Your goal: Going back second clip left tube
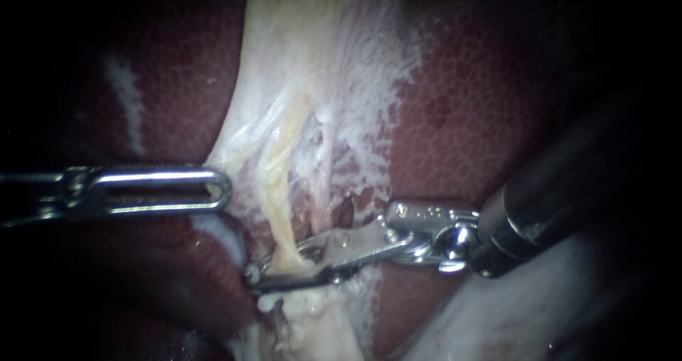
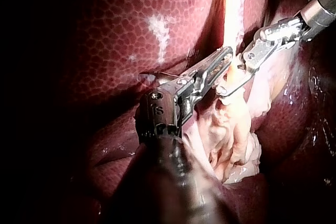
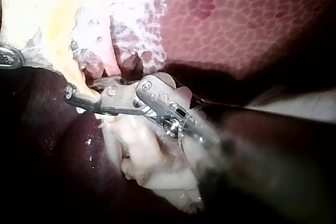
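Item: dark red liver (image 1: 483, 119) with a fine honeycomb pattern, filling the field in the endoscope view, the left wrist view (image 2: 121, 51) and the right wrist view (image 3: 252, 19). Over it, down the middle: a pale whitish membrane (image 1: 284, 62), frayed along its right edge. Within the membrane: one slim pale yellow tube (image 1: 280, 190), running down the centre-left of the endoscope view to a lumpy cream mass of tissue (image 1: 305, 318) low in the field; the tube also shows in both wrist views (image 2: 233, 19) (image 3: 73, 72). Left instrument (image 1: 224, 189): thin shaft entering from the left, ending in long slotted steel jaws lying level. These jaws are pressed together, their tip pinching the left edge of the membrane, which is drawn towards them; the tip sits just beside the tube, higher on it than the other instrument (image 2: 227, 55). Right instrument (image 1: 277, 267): thick dark shaft entering from the right, bright steel wrist, two slim steel jaws reaching leftwards. These jaws are narrowly spread, one to either side of the tube, which crosses the gap between them just above the cream mass (image 2: 231, 135); the same straddling shows from both arms (image 2: 226, 88) (image 3: 73, 97). Cream mass (image 3: 136, 150): lies under the right instrument's jaws and wrist. The two instruments are near each other, not touching.
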Controlling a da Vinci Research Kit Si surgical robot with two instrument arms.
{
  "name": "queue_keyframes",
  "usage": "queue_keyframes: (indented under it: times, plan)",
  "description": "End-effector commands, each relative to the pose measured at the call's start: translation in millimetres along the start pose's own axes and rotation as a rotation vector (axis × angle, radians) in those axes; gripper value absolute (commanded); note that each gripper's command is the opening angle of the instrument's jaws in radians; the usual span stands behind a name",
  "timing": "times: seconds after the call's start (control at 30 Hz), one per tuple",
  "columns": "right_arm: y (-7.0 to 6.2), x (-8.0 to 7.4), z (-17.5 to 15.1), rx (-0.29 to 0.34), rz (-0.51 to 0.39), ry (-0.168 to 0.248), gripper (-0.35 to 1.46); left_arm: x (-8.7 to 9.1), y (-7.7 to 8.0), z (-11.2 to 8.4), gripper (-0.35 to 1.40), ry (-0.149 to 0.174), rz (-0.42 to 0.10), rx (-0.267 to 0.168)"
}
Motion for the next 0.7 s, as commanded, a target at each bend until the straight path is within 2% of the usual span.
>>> queue_keyframes:
  times: [0.03,0.2,0.23,0.4,0.47,0.57,0.7]
  plan:
    - [0.0,-0.1,0.1,0.000,-0.001,-0.001,-0.35,0.0,0.0,0.0,-0.35,0.000,0.000,0.000]
    - [0.0,-0.1,0.1,0.001,-0.001,-0.001,-0.33,0.0,0.0,0.0,-0.35,0.000,0.000,0.000]
    - [-0.1,-0.1,0.1,0.002,-0.002,-0.001,-0.29,0.0,0.0,0.0,-0.35,0.000,0.000,0.000]
    - [-0.7,0.1,0.3,0.004,-0.002,-0.002,0.22,0.0,0.0,0.0,-0.35,0.000,0.000,0.000]
    - [-0.7,0.4,0.4,0.006,-0.048,0.004,0.38,0.0,0.0,0.0,-0.35,0.000,0.000,0.000]
    - [-0.6,0.8,0.6,0.012,-0.106,0.015,0.49,0.1,0.0,0.0,-0.35,0.000,0.000,0.000]
    - [-0.5,0.9,0.7,0.011,-0.142,0.027,0.53,0.1,0.0,0.0,-0.35,0.000,0.001,0.000]
